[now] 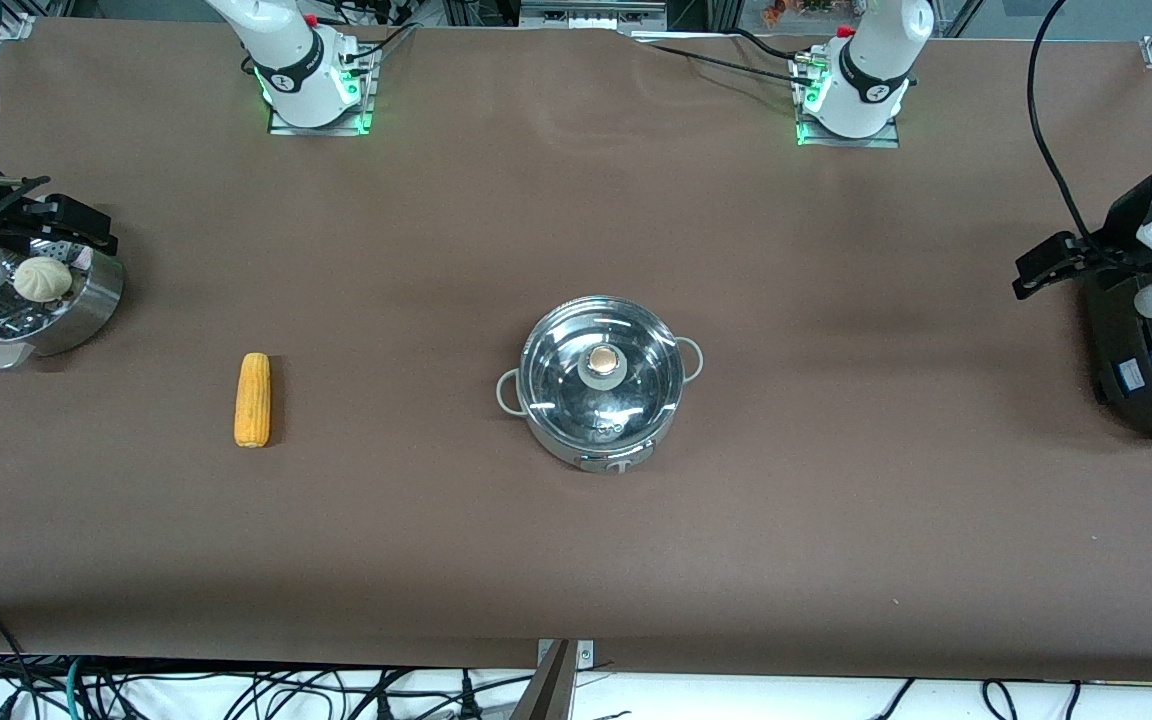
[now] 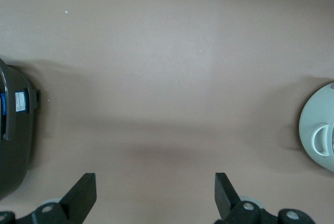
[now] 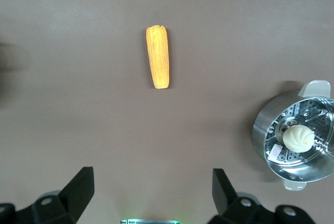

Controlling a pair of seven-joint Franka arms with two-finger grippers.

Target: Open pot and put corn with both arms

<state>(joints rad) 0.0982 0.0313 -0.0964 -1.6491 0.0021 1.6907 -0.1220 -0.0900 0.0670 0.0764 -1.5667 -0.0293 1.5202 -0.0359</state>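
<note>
pot (image 1: 601, 385): a small mark on its front, not readable.
black cooker (image 1: 1151, 365): blue and white labels, the text is too small to read.

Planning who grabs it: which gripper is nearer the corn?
Right. The right gripper hangs open near the corn; the left gripper, open, waits at the table's other end.

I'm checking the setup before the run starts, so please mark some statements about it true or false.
1. The lid is on the pot. True.
2. The corn lies inside the pot. False: it lies on the table, toward the right arm's end.
3. The left gripper holds the lid. False: its jaws are open and empty.
4. A bun sits in the steel bowl. True.
5. The right gripper is open. True.
</note>
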